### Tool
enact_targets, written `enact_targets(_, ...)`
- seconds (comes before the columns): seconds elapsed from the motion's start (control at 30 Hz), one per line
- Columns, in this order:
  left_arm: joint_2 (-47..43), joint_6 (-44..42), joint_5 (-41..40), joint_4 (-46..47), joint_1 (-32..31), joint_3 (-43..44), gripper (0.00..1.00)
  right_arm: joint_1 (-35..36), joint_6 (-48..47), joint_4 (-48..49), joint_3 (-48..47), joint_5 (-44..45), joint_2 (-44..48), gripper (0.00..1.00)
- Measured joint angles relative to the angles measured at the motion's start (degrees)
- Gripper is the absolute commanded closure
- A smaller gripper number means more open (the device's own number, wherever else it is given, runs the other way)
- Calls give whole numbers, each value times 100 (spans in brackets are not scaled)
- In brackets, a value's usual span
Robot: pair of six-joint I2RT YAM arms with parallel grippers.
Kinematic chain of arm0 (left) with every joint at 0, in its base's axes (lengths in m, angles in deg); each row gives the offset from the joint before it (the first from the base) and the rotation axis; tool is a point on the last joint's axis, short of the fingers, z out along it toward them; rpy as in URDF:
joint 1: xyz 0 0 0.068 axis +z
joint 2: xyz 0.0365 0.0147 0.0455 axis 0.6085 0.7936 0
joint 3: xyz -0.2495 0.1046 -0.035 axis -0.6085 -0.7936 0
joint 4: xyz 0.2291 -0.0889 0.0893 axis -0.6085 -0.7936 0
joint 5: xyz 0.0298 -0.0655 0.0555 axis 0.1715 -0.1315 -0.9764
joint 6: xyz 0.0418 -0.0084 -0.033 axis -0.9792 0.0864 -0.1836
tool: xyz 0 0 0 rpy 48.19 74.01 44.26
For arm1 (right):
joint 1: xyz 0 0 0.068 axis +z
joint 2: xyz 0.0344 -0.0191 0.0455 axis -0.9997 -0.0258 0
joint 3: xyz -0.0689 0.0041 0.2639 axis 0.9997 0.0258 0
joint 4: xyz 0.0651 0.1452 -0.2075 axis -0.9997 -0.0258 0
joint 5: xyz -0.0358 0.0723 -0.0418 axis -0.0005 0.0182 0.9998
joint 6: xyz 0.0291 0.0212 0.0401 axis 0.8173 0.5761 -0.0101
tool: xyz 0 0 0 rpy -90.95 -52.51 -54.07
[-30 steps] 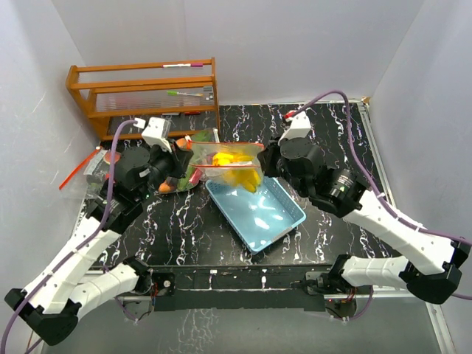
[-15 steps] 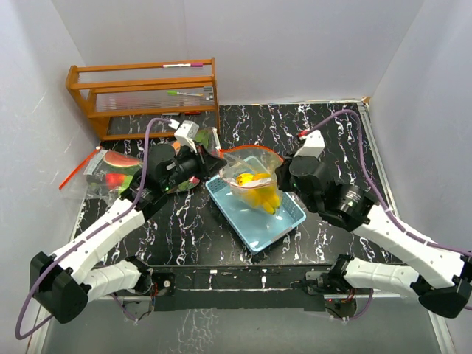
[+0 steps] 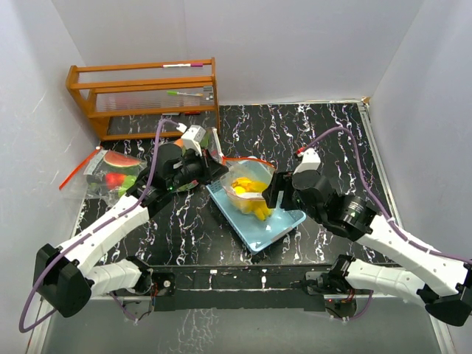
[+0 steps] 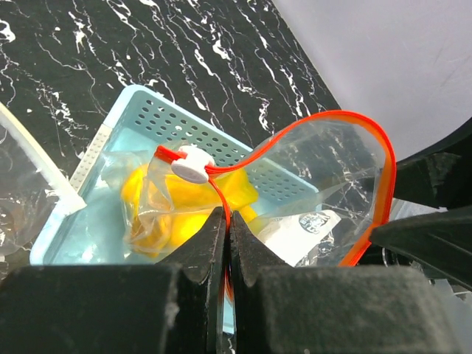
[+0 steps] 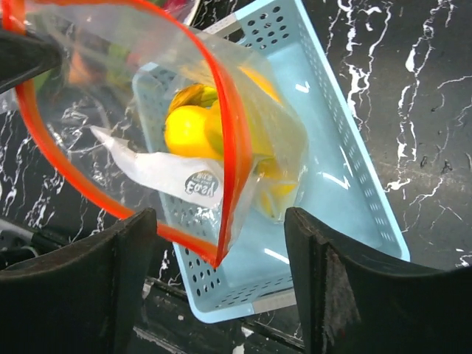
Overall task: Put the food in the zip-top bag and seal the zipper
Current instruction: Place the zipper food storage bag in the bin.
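A clear zip-top bag (image 3: 249, 179) with an orange-red zipper hangs over the light-blue basket (image 3: 284, 219). Yellow food (image 3: 248, 195) lies in its bottom. My left gripper (image 4: 225, 217) is shut on the zipper strip just below the white slider (image 4: 193, 164). The bag's mouth (image 4: 346, 133) gapes in a wide loop. In the right wrist view my right gripper (image 5: 221, 221) is open, with the bag's lower zipper corner (image 5: 230, 184) hanging free between its fingers (image 5: 310, 243). The yellow food (image 5: 188, 129) shows through the plastic above the basket (image 5: 339, 155).
A wooden rack (image 3: 144, 92) stands at the back left. Another clear bag holding a watermelon slice (image 3: 118, 160) and red and green pieces lies at the left edge. More plastic and food sit behind my left arm (image 3: 214, 141). White walls close in the sides.
My right gripper has opened and let go of the bag's edge. The bag has come down and forward over the basket. Both arms have shifted toward the near side.
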Motion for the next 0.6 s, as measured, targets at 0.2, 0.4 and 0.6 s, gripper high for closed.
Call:
enact_targets(0.2,-22,-72,-118,-103,0,-79,68,2,-260,-168,-470,-358,0,18)
enact_targets(0.4,70,-186,-166,-330,0,201,3,0,-769,-114,-1486,-485,-398,15)
enact_targets(0.6,63,-238,-177,-522,-2,704,3,0,-1182,-70,-1803,-588,-905,14)
